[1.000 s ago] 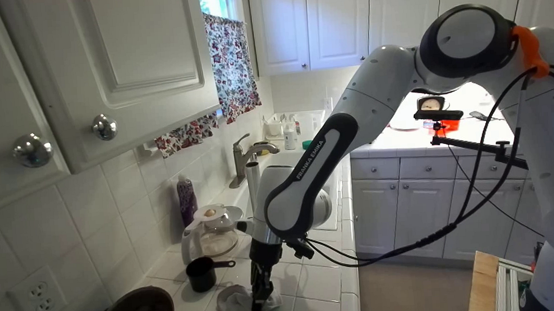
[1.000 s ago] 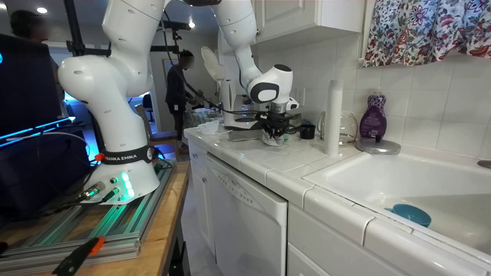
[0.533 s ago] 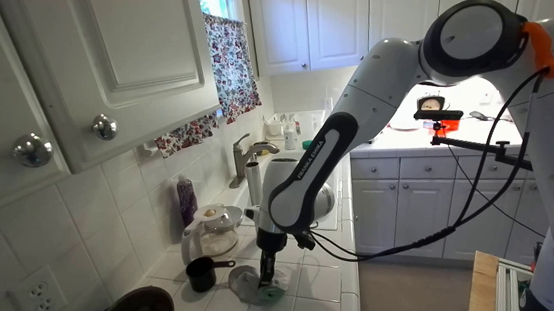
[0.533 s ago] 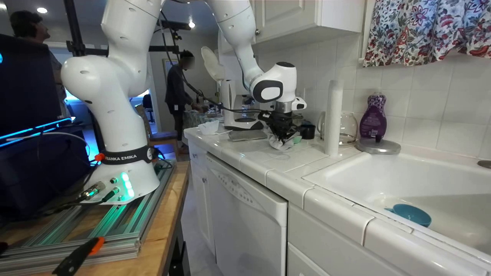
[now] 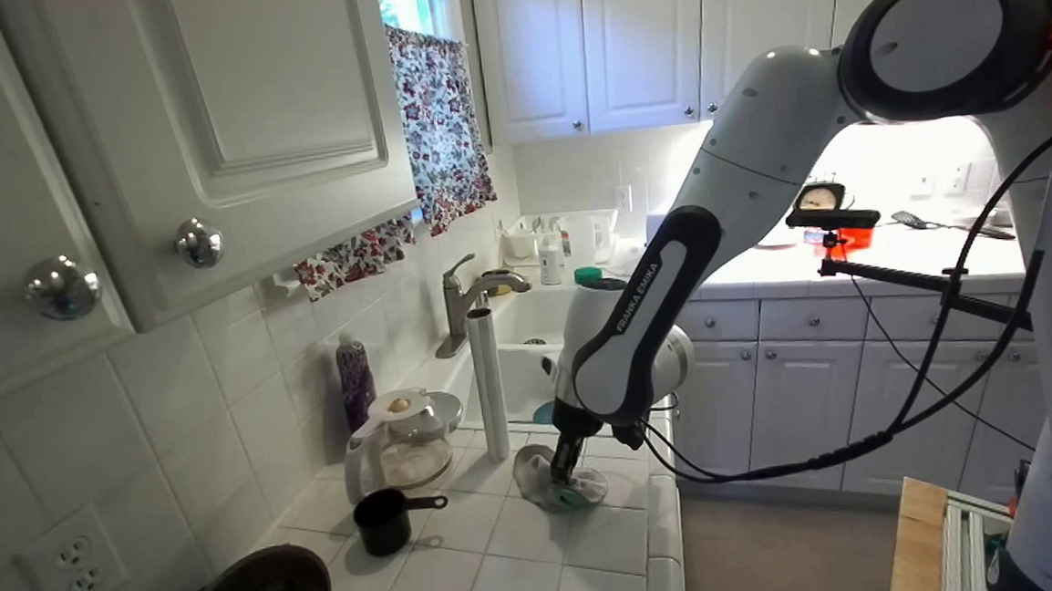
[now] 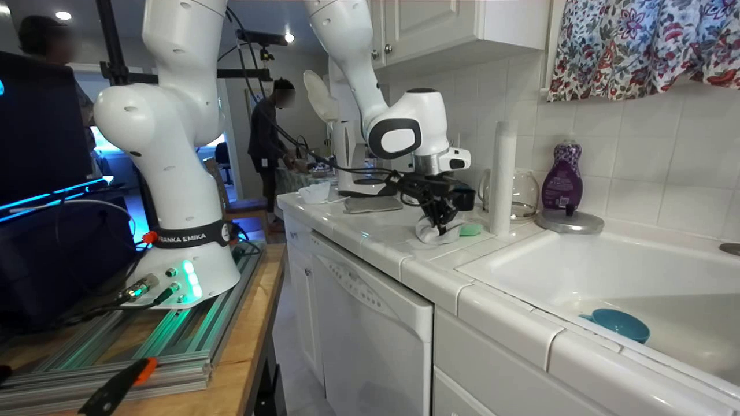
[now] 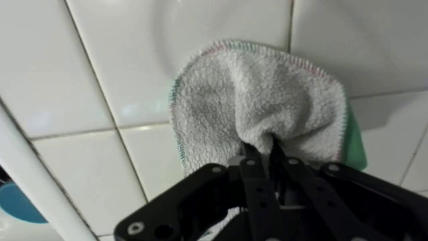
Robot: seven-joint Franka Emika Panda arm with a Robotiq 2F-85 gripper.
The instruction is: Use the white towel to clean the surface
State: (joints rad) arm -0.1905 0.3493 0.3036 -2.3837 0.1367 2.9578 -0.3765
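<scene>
Wrist view: gripper (image 7: 262, 150), jaws clamped on bunched fold of white towel (image 7: 257, 97), down on tiled countertop (image 7: 137, 83). Step in hand, likely: wiping. Calls for light, even downward press, pinch firm, loose cloth trailing flat, strokes overlapping. Green piece (image 7: 356, 145) shows past towel's edge, partly covered by it; may drag along or skid. White tube (image 5: 488, 385), upright near towel in both exterior views, could topple: stop short.

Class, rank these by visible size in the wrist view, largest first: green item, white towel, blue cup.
1. White towel
2. Blue cup and green item: too alike to rank, each only partly visible.
</scene>
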